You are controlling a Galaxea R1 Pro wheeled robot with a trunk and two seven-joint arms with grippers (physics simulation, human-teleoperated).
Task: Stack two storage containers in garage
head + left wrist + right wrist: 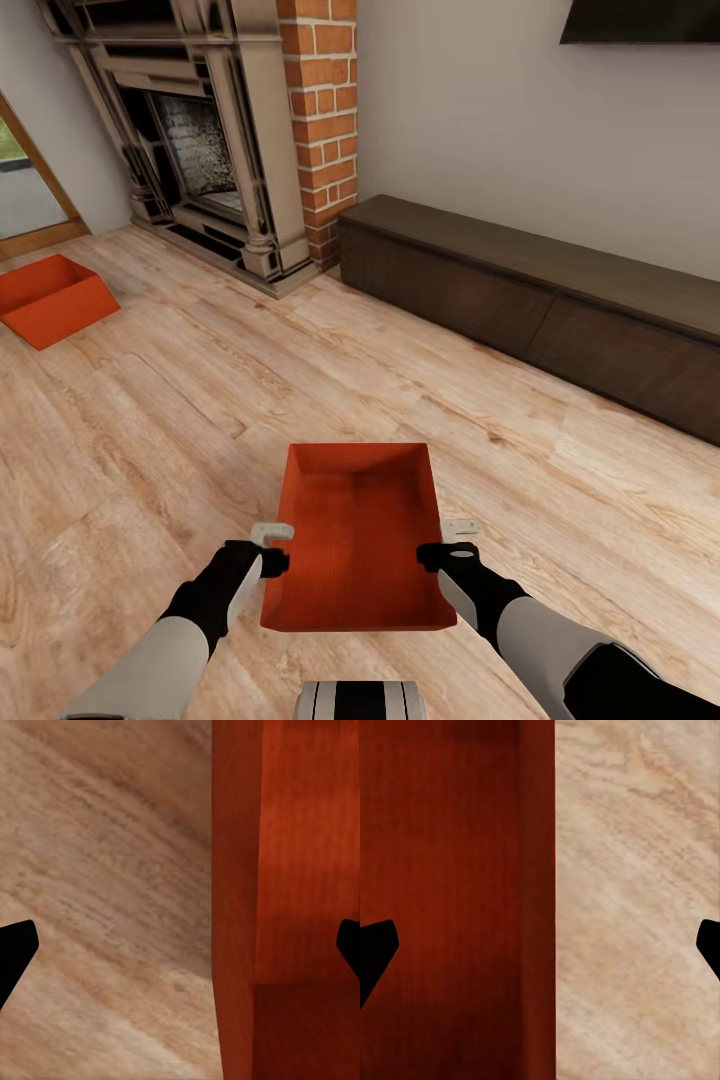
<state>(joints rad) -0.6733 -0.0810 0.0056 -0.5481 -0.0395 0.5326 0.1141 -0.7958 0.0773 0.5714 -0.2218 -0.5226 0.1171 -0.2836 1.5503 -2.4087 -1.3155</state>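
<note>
- I am looking down from the head camera at a light wood plank floor in the living room, with both arms reaching forward and down.
- An orange-red storage container, open at the top, is lying on the floor directly ahead of me, between my two arms.
- My left gripper is sitting at the container's left long wall, and my right gripper is sitting at its right long wall.
- In the left wrist view, the two dark fingertips are standing wide apart, with the container wall running between them; the gripper is spread open and straddling the wall, not pinching it.
- In the right wrist view, the fingertips are likewise spread wide, with the opposite wall's rim between them, so this gripper is also open.
- I cannot tell from these views whether either gripper is touching the container.
- A second orange-red container is resting on the floor far off to my left, well apart from the first one.
- A brick fireplace with a dark opening is standing against the far wall.
- A long, dark, low cabinet is running along the wall to the right of the fireplace.
</note>
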